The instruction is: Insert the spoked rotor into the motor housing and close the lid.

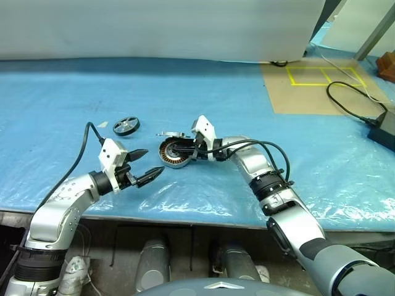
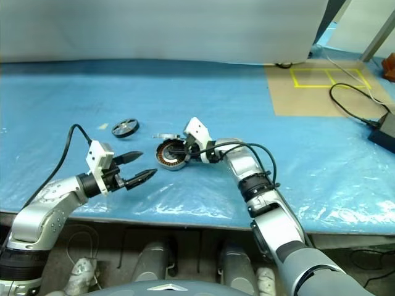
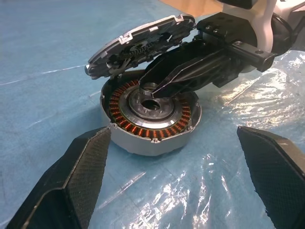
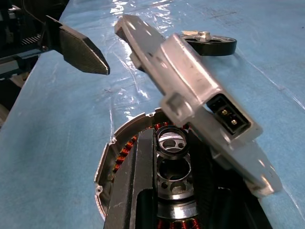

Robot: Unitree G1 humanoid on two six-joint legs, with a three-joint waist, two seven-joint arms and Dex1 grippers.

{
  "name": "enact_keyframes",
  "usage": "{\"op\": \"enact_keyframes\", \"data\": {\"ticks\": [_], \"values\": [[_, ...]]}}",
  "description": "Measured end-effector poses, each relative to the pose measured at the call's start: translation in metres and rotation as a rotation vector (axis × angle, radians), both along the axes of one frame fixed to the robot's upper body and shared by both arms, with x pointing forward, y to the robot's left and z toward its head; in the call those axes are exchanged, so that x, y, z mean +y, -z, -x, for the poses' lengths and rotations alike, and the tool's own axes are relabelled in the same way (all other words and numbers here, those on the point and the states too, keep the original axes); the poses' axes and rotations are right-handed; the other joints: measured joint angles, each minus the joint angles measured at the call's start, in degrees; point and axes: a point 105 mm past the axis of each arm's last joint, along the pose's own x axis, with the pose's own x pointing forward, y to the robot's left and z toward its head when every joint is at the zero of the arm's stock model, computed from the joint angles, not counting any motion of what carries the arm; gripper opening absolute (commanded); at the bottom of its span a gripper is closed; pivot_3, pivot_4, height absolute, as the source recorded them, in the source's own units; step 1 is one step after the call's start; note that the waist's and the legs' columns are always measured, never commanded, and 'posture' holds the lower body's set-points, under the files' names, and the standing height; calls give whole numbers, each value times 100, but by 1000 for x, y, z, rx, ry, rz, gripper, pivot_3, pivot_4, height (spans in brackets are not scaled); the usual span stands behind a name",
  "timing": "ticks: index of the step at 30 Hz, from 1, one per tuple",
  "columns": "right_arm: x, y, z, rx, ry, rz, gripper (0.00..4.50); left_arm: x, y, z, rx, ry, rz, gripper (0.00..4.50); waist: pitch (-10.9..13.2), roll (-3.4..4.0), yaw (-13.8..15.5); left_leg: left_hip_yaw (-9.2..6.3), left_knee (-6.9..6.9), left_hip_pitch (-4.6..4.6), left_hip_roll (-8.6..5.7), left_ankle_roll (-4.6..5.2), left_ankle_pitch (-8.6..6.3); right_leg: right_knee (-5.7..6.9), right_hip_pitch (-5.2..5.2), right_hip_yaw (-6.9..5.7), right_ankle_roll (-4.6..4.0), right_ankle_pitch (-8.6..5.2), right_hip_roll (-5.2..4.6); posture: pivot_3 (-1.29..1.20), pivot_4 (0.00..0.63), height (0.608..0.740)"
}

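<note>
The motor housing [image 1: 168, 158], a squat silver cylinder with copper windings, sits mid-table. Its lid [image 3: 138, 43] is tilted up at the far rim and leans on my right gripper's fingers. My right gripper [image 1: 178, 148] reaches in from the right over the housing's centre, fingertips shut around a small dark ring [image 4: 172, 140] above the hub. The spoked rotor [image 1: 126, 126] lies flat on the blue sheet, behind and left of the housing. My left gripper [image 1: 153, 163] hovers open just left of the housing, pointing at it with nothing between its fingers [image 3: 81, 176].
Crinkled blue plastic sheeting [image 1: 203, 197] covers the table, whose front edge runs just under my arms. At the back right lies a brown board [image 1: 308, 92] marked with yellow tape. A black cable and power brick [image 1: 384, 131] lie at the right edge.
</note>
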Motion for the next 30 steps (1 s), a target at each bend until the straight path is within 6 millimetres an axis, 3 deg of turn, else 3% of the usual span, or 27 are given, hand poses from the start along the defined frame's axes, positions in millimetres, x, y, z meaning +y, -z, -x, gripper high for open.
{"op": "enact_keyframes", "data": {"ticks": [30], "values": [[-2, 8, -1, -53, -20, 41, 574, -5, -3, -3, -16, -6, 21, 4500, 0, 0, -6, 0, 2, 3, 1, 6, -1, 4, 1, 0, 0, 0, 0, 0, 150, 740]]}}
